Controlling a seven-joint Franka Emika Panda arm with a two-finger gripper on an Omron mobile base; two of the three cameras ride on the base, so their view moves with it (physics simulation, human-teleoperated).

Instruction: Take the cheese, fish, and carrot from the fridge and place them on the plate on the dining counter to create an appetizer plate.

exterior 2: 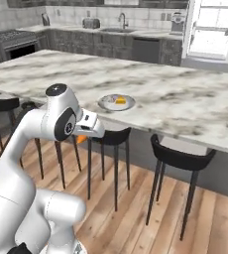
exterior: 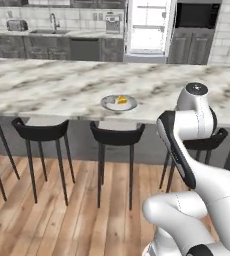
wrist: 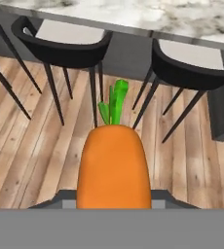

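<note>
— While the arm is folded low on the near side of the dining counter [exterior: 47, 85], what sits on the marble?

— Taking the plate [exterior: 118, 103] as the mark: it lies near the counter's front edge, about midway along the stretch in sight, and the cheese [exterior: 122, 100] rests on it, slightly right of its centre. Under the edge, black stools [exterior: 41, 131] stand to the plate's left, directly below it and to its right.

— And beyond the plate?

— Across the marble, against the back wall and a little to the plate's right, the fridge [exterior: 149, 26] stands with its bright white interior showing. A sink and a toaster are on the far counter, well left of the plate.

— Where is the carrot?

— Well apart from the plate, lower than the counter top, out over the wooden floor. The hand view has the carrot [wrist: 113, 168] rising between the jaws, green top pointing toward the stools.

— So the gripper [wrist: 113, 197]?

— Narrow, closed on the carrot's thick end. From the right base view, a sliver of orange shows just beneath the hand, left of the plate.
</note>
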